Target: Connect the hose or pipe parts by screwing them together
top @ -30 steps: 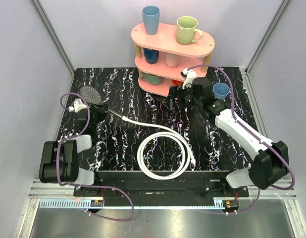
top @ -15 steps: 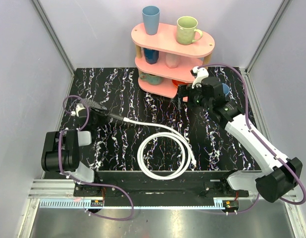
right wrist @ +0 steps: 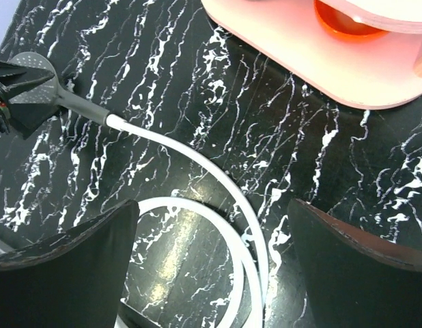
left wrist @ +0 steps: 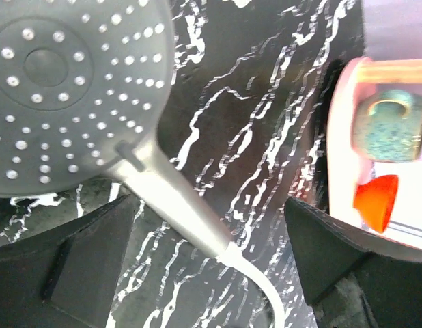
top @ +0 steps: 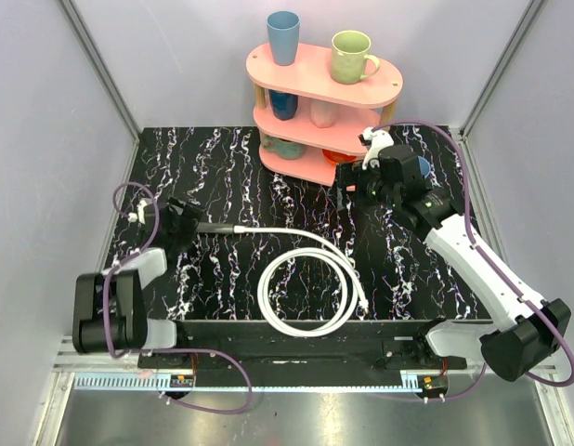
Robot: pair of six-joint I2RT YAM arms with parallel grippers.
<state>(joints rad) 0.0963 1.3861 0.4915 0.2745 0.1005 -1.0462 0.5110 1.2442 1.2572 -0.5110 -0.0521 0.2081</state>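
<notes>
1. Between the left jaws, which stand wide open and grip nothing, lies the dark handle of the shower head [left wrist: 54, 89]. Neither of the fingers [left wrist: 81, 260] touches it.
2. The head's grey face lies just ahead of those jaws. The white hose [top: 306, 290] meets the handle's end between the fingers.
3. The right jaws are fully open and empty, above the hose's curve and just short of the pink shelf [top: 324, 74].
4. The hose's coil lies on the desk [top: 241, 158], apart from both jaws.

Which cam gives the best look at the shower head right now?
Left wrist: the shower head fills the upper left, nozzle holes clear, handle joining the white hose. Top external: mostly hidden under the left gripper. Right wrist: small, at the left edge.
</notes>
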